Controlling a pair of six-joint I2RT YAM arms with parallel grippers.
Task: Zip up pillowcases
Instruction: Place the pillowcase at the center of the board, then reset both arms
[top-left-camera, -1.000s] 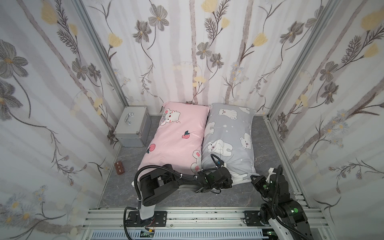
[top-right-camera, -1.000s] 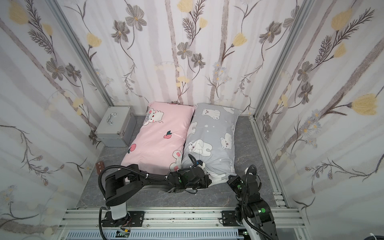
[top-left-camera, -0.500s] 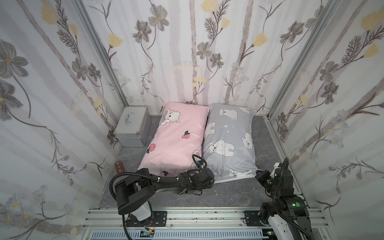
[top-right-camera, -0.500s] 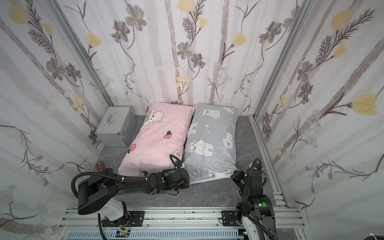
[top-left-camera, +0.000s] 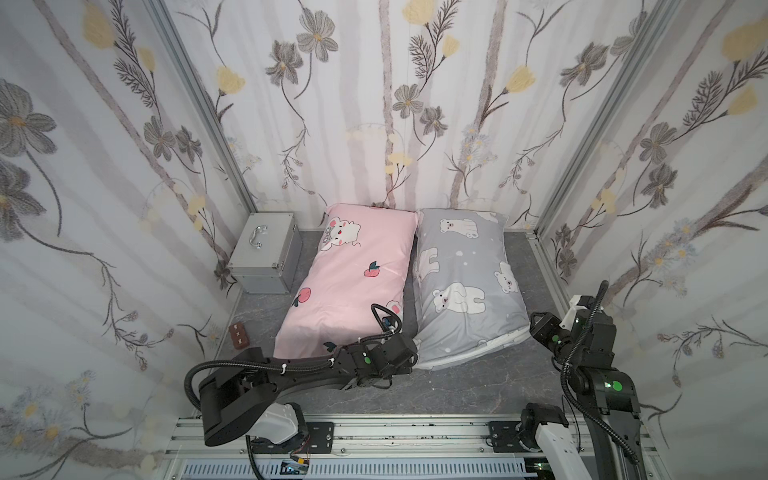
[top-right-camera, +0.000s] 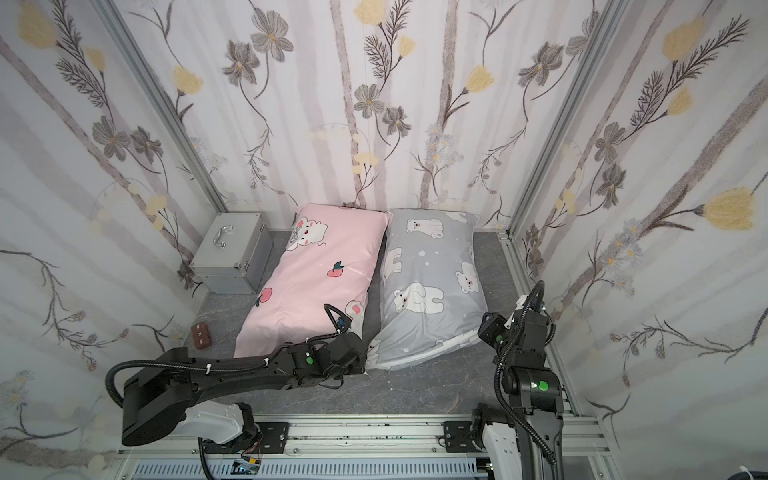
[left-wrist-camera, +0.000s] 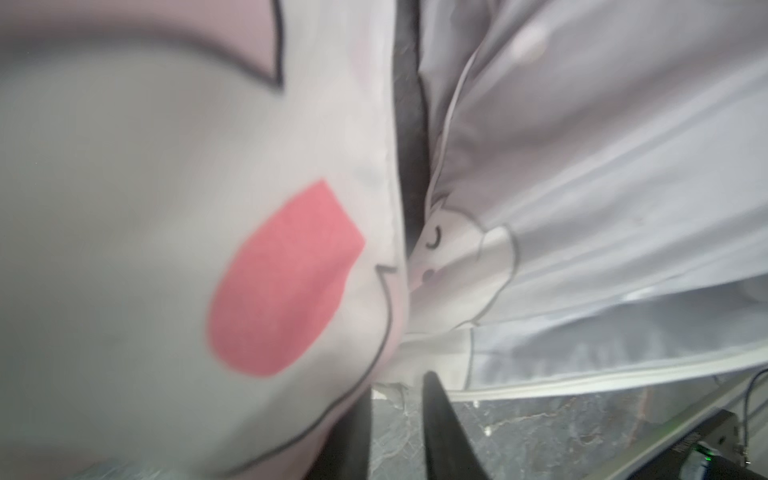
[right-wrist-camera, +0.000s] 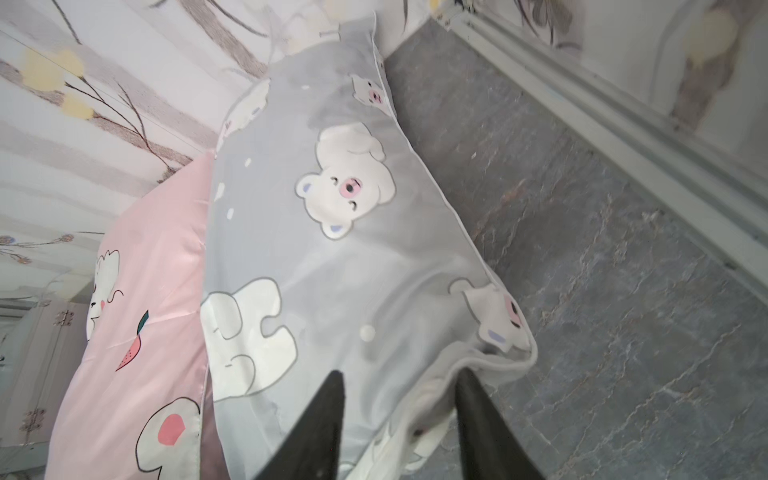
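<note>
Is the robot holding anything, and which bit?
Nothing is held. The left gripper has open jaws beside the pink pillowcase; the right gripper has open jaws at a near corner of the grey pillowcase.

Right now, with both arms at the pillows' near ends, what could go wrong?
The left end effector sits where the pink pillowcase and grey pillowcase meet, so it might pinch the wrong fabric. The white edge strip at the grey one's near end could get caught in closing.

Claw (left-wrist-camera: 392, 390) parted where pink pillowcase (left-wrist-camera: 145, 208) meets grey pillowcase (left-wrist-camera: 602, 166).
</note>
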